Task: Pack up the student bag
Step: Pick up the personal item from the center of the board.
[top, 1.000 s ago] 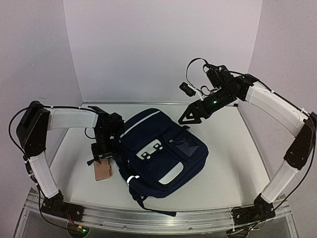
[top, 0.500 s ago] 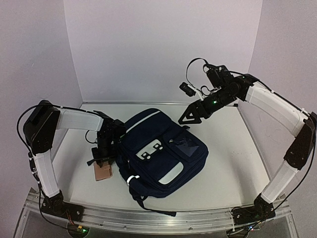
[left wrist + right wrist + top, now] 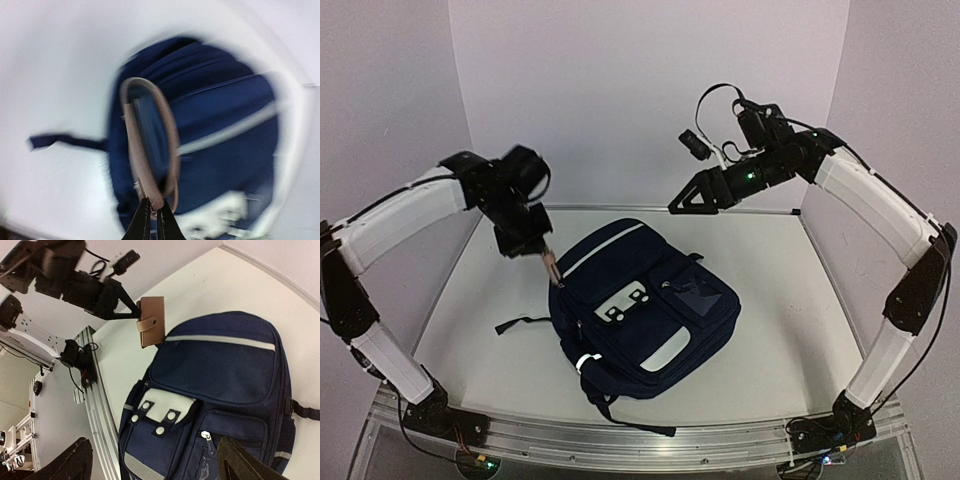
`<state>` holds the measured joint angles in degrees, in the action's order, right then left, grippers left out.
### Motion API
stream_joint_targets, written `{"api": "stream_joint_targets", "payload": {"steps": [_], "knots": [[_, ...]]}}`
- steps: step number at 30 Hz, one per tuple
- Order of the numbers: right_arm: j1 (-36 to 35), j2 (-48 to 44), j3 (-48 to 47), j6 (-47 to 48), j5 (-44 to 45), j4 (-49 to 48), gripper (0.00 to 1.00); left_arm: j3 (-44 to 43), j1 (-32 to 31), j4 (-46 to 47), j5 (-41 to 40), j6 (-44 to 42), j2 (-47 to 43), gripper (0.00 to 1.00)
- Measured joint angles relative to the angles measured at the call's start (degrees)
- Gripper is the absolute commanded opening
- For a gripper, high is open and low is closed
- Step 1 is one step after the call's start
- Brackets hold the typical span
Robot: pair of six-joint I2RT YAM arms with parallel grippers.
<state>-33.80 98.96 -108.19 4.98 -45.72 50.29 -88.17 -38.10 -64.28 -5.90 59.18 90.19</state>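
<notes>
Toward the surface's (image 3: 470, 300) far-left corner, left tool (image 3: 151, 207) pinches tan wallet (image 3: 151, 320) over student bag (image 3: 650, 300); thin edge grip may slip; right tool (image 3: 682, 206) gapes wide, empty.

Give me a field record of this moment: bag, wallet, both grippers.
backpack: navy backpack lying flat on the table, front pockets up
wallet: tan wallet, off the table, hanging at the backpack's edge on the left arm's side
left gripper: left gripper shut on the wallet, in the air
right gripper: right gripper open, empty, in the air beyond the backpack
packed: not yet, wallet outside the backpack
</notes>
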Motion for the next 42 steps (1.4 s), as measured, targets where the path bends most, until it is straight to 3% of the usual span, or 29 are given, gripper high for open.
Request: {"api": "stream_joint_targets", "payload": {"steps": [3,8,14,20,31,42], "knots": [[0.0,1.3,-3.8,-3.0,-2.3,-1.5,0.89,-5.7,0.1,8.3,2.3,-5.2,-6.5,0.0],[0.0,1.5,-5.1,-9.4,-8.3,-5.0,0.92,-7.7,0.0,24.6,10.9,-11.0,-13.1,0.0],[0.0,1.5,-5.1,-18.4,-15.2,-11.5,0.92,-7.0,-0.7,39.8,20.8,-12.8,-10.2,0.0],[0.0,2.2,-5.1,-25.2,-19.0,-17.8,0.93,-5.0,-2.4,49.0,28.3,-11.9,-5.3,0.0],[-0.3,5.4,-5.8,-26.8,-20.6,-20.8,0.94,-4.7,-4.1,57.0,37.5,-8.7,-2.4,0.0],[2.5,5.6,-3.3,-24.7,-20.8,-20.7,0.95,-4.6,-4.1,58.4,40.7,-6.5,-2.6,0.0]]}}
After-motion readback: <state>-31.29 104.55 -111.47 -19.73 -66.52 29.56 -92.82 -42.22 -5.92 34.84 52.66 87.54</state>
